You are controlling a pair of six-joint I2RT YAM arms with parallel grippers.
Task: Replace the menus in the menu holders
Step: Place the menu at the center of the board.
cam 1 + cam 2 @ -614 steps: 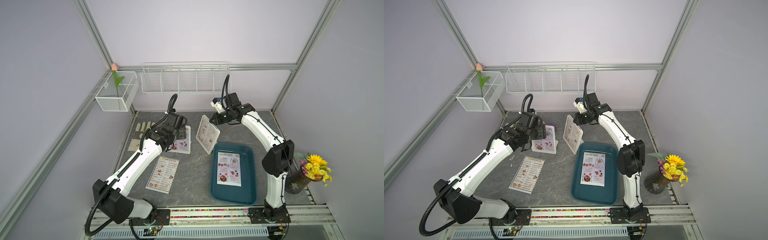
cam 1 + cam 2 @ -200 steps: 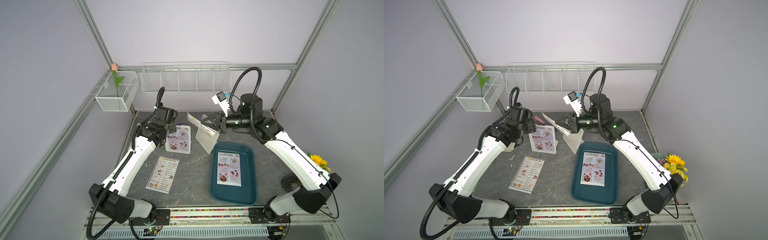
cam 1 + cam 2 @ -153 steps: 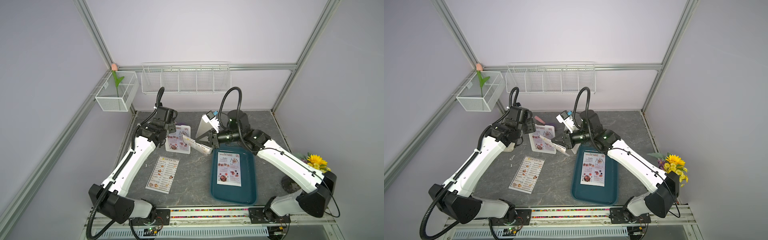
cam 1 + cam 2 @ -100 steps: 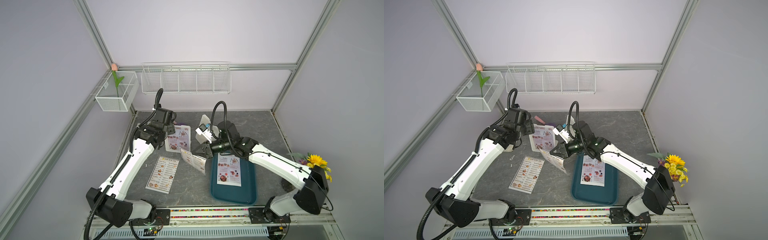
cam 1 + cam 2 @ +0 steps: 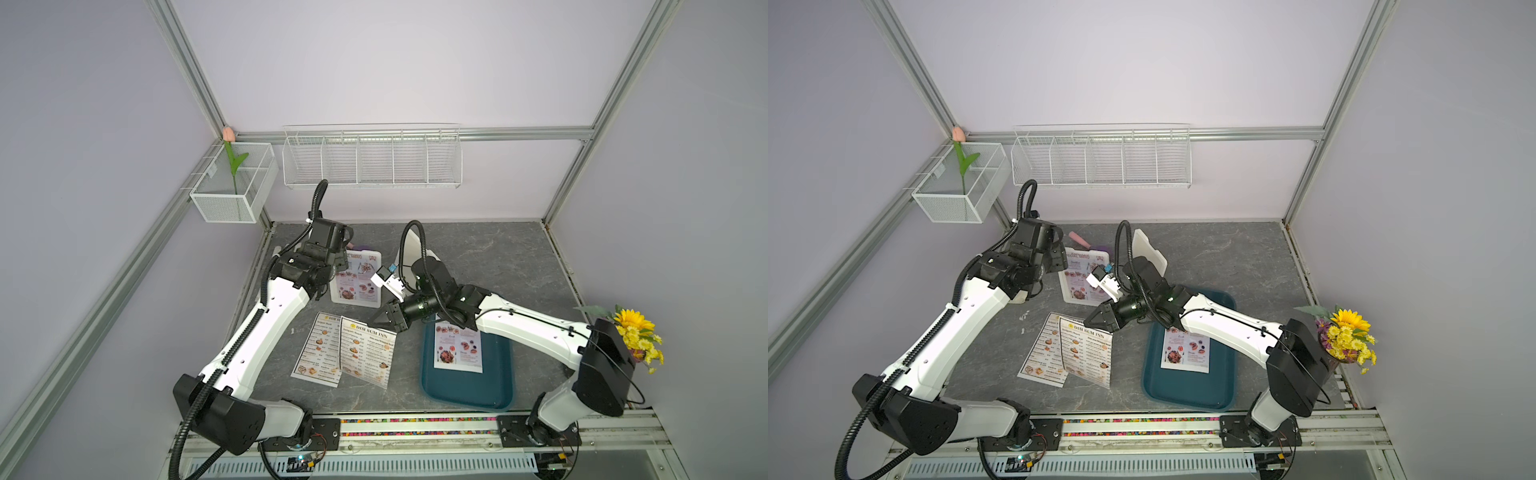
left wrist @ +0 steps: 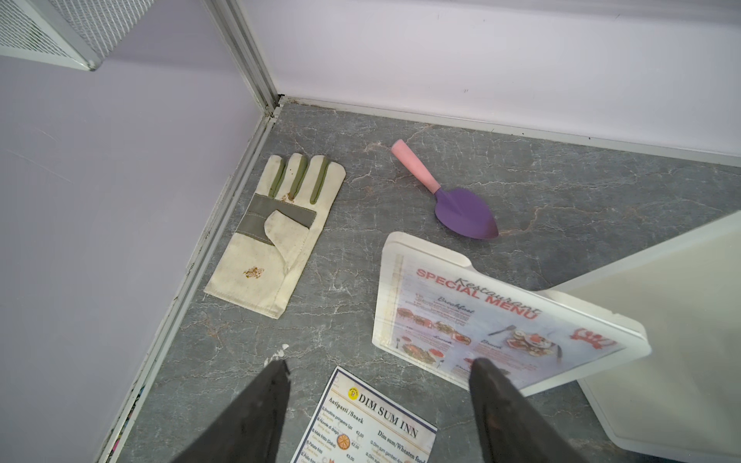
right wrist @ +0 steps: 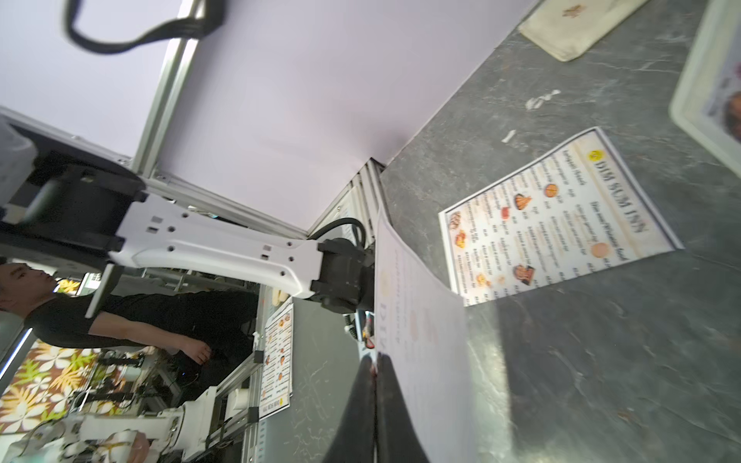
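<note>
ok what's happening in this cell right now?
Menu swap in progress. The right end effector is shut on the top edge of a DIM SUM INN menu, hanging it over a second DIM SUM INN menu that lies flat on the table. The left end effector is open and empty, by the menu holder that shows a SPECIAL MENU. A second SPECIAL MENU lies in the teal tray. The other menu holder stands behind the right arm.

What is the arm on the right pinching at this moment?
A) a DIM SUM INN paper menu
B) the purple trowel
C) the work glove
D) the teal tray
A: the right fingers are shut on the top edge of a DIM SUM INN menu.
</note>
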